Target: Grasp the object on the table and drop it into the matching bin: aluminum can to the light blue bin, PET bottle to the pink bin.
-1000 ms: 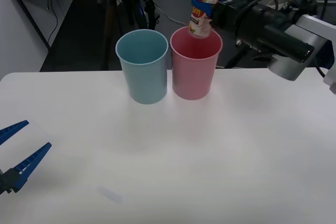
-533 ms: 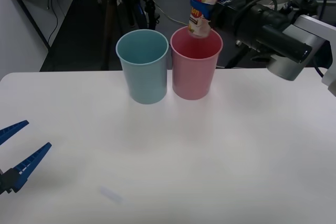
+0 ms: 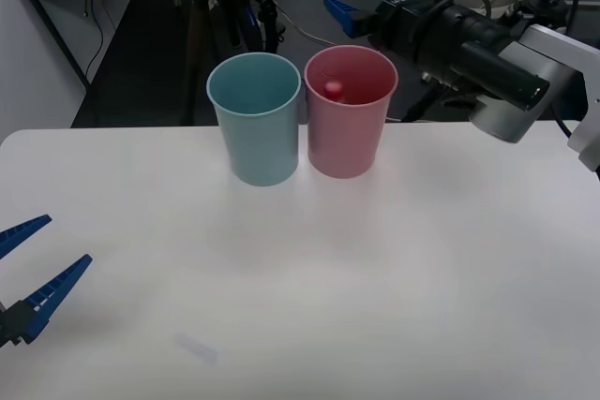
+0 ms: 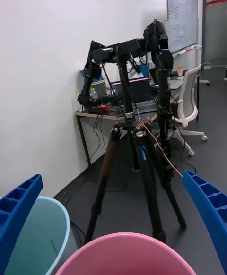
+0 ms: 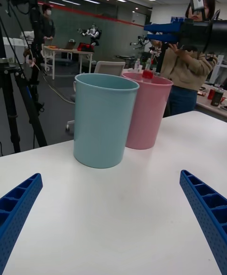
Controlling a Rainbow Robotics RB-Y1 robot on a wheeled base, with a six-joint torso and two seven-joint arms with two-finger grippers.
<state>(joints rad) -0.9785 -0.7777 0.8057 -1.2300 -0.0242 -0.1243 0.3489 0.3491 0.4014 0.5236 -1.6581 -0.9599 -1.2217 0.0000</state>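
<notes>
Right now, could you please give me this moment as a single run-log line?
right gripper: open above pink bin | PET bottle: inside pink bin, red cap showing | left gripper: open, idle over table

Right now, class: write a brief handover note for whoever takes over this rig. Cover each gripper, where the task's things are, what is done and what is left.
Right gripper: open, above and just behind the pink bin.
Left gripper: open, well above the near left of the white table, idle.
PET bottle: inside the pink bin, red cap showing at the rim.
Light blue bin: beside the pink one.
Done: bottle binned correctly.
Left: probably just pulling the right arm back.
</notes>
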